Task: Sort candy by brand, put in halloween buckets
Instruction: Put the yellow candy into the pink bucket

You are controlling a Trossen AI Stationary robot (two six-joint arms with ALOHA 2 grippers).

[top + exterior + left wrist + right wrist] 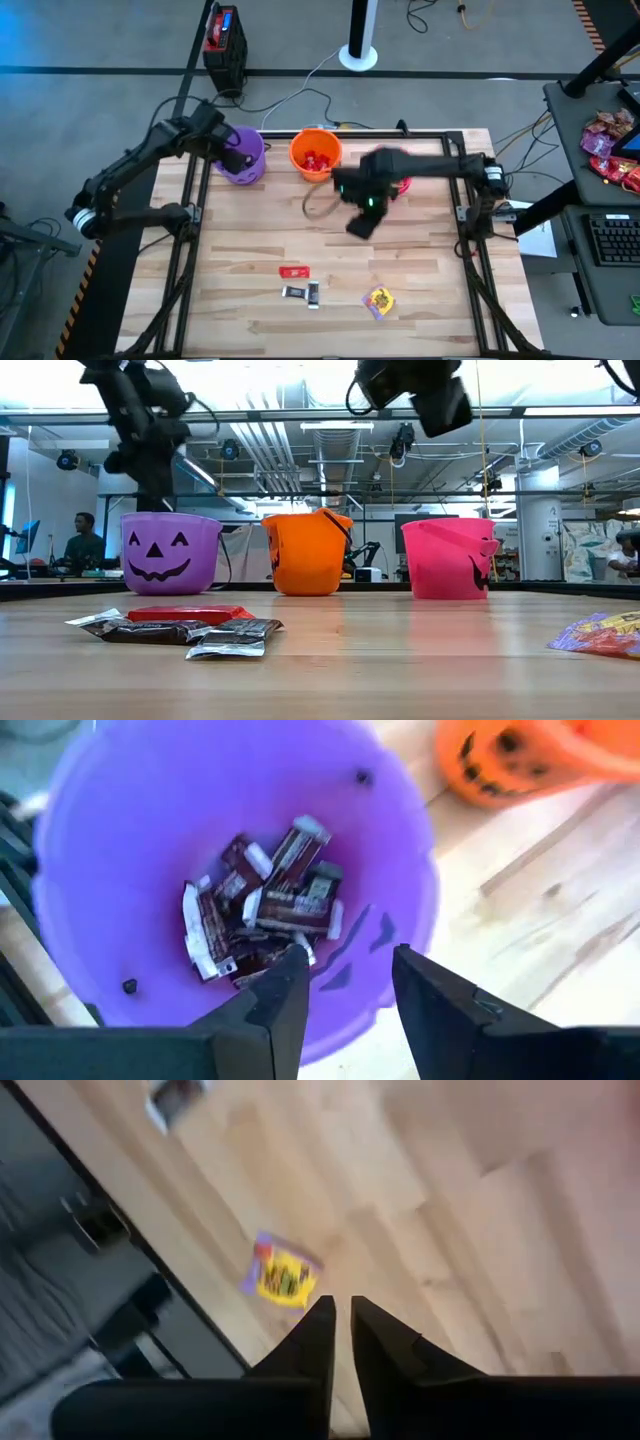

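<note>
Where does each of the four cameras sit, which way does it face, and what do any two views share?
High view: overhead, straight down on the wooden table; both arms show.
Low view: table height, level across at the purple plastic pail, orange plastic pail and pink plastic pail; both arms hang above.
Left wrist view: down into the purple pail onto dark brown wrapped bars; left gripper open.
Right wrist view: down at the yellow crinkly packet; right gripper nearly shut, empty.
Shared: the packet appears in the high, low and right wrist views.
</note>
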